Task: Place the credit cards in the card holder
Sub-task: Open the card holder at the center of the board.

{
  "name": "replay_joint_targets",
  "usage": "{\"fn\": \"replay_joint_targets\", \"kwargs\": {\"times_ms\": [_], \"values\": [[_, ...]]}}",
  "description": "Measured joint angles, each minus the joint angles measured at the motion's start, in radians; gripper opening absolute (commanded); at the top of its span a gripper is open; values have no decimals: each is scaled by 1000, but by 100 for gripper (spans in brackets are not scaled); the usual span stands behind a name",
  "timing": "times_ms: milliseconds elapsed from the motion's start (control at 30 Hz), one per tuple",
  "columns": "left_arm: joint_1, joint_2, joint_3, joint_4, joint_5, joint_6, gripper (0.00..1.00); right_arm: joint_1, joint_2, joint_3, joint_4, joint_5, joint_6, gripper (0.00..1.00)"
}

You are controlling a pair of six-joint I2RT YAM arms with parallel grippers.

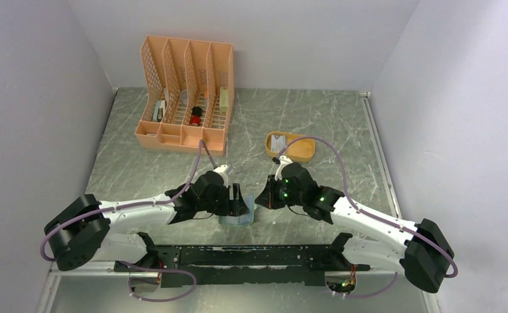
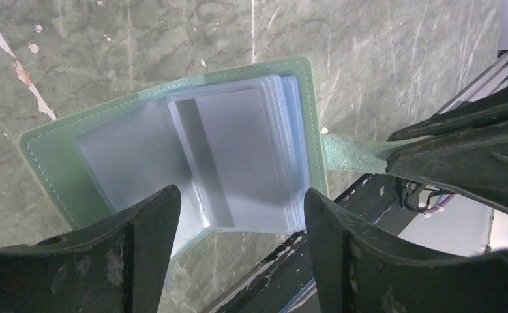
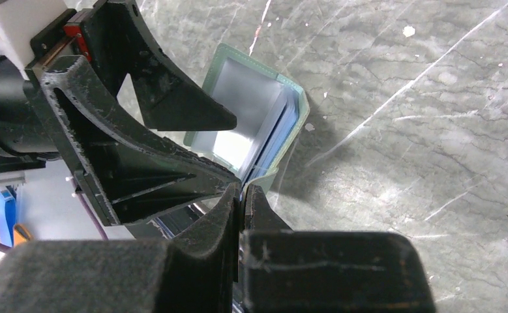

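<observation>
- I see the card holder [image 2: 49,163] lying open, low in the middle of the top view, between my two grippers and just above the arm bases.
- In the left wrist view its long axis runs from the left of the frame to the right, a little tilted, with the left end lower in the frame.
- The green cover is underneath, and the clear sleeves [image 2: 238,143] face the camera as a stack on the right half.
- The snap tab [image 2: 355,153] sticks out from the right edge of the cover and points to the right of that frame.
- The right gripper [image 3: 241,195] is clenched on this tab, its jaws pressed together with only the thin strap between them.
- In the right wrist view the side of the holder near the tab looks raised from the table [image 1: 316,117], with a dark shadow to its right. How much is lifted I cannot tell.
- The left gripper [image 2: 241,218] is released, the jaws wide apart.
- Its fingers [image 2: 143,228] stand one on each side of the lower edge of the sleeve stack. I cannot tell if they touch it.
- A pale rectangle shows in the top sleeve. I cannot tell if it is a card.
- One credit card [image 1: 278,141] lies flat in the mustard tray [image 1: 301,151], to the upper right of the holder in the top view and well apart from it.
- The peach organizer [image 1: 184,91] stands at the upper left of the top view, with small items in its slots.
</observation>
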Motion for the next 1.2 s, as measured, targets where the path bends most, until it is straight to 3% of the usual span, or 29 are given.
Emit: {"fn": "replay_joint_targets", "kwargs": {"times_ms": [467,967,1200], "values": [[0,65,36,-5,-4,33,73,0,0,0,8,-12,-1,0],[-2,59,61,-45,-40,54,46,0,-26,0,5,-14,0,0],[-2,29,61,-59,-45,57,27,0,-35,0,-3,-7,1,0]]}}
